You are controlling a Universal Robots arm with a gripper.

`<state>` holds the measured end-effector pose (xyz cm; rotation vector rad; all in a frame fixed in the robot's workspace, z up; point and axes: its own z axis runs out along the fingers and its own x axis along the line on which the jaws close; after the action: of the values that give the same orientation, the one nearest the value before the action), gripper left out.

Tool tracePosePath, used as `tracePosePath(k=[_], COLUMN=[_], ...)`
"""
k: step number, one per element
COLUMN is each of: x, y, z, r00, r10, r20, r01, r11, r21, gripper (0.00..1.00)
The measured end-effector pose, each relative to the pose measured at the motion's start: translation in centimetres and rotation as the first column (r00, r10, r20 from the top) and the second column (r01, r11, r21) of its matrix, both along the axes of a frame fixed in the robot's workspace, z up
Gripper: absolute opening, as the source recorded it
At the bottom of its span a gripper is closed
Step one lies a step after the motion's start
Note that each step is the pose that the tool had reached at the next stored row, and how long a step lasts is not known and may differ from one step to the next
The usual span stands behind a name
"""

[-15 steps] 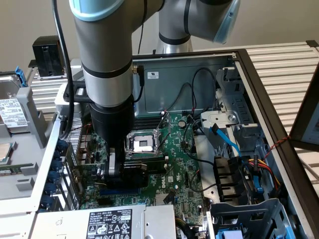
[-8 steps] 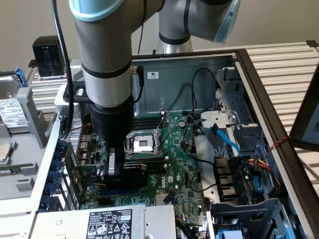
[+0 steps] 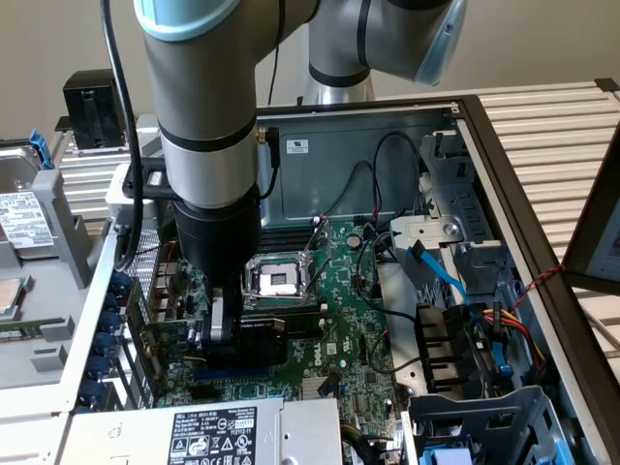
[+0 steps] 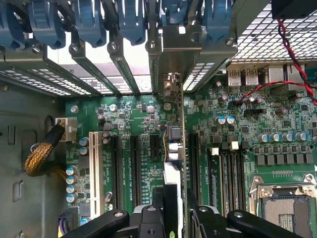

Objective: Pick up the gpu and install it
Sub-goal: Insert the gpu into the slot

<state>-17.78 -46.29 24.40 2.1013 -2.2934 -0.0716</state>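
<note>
Scanning from the exterior view's left, I see the blue slot clips (image 3: 94, 366), then my hand (image 3: 223, 329) clamped on the gpu (image 3: 262, 339), holding it on edge low over the motherboard (image 3: 358, 329), near the CPU socket (image 3: 276, 281). It's upright so its bottom edge faces the expansion slots (image 4: 134, 168); I think it's lined up with one, but can't tell if it's seated.

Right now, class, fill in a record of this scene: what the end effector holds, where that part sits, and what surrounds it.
end effector: shut on the gpu
gpu pose: upright on edge, low over the motherboard
gpu place: by the expansion slots, next to the CPU socket
seated in slot: cannot tell
CPU socket: open
nearby: power supply inside the open case
</note>
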Motion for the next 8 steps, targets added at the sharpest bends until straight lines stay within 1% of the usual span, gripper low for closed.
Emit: tracePosePath(k=[8], x=[0.0], y=[0.0], z=[-0.1], r00=[1.0], r10=[0.0], r20=[0.0], r01=[0.0], r11=[1.0], r21=[-0.0004], gripper=[0.27])
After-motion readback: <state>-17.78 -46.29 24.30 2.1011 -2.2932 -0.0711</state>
